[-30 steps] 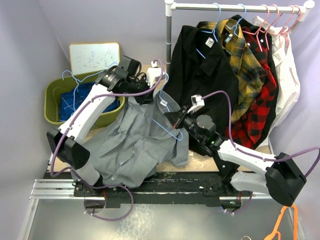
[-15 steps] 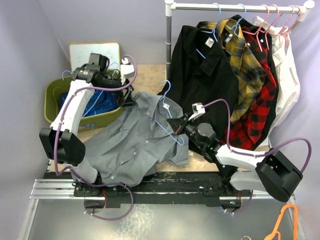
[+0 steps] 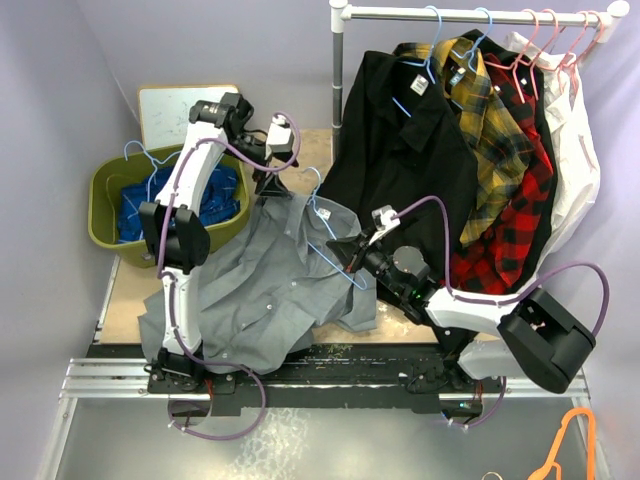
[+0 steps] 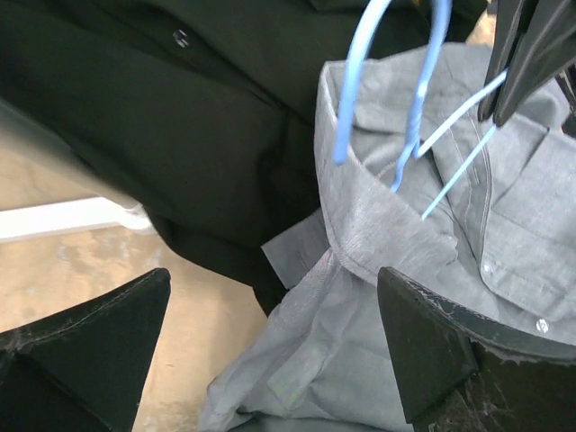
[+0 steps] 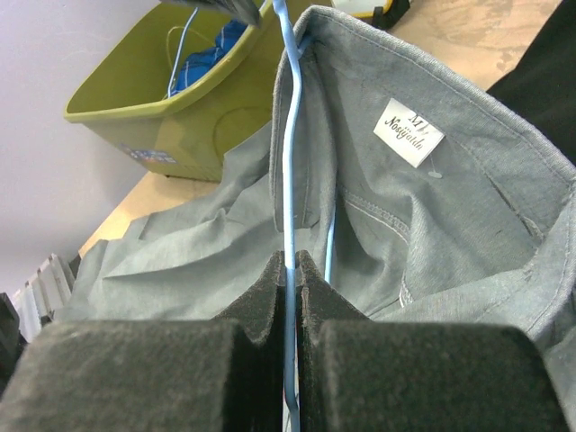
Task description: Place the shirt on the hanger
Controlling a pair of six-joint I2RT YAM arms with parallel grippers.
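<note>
While R fingers pinch hanger inside shirt collar, L fingers spread near collar.

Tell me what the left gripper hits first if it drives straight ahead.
The left gripper would likely meet the shirt collar first, the hanger just beyond; depth is unclear.

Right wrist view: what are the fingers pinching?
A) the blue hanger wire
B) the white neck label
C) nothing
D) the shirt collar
A: the right gripper has its fingers shut on the hanger wire, with the shirt collar lying behind it.
</note>
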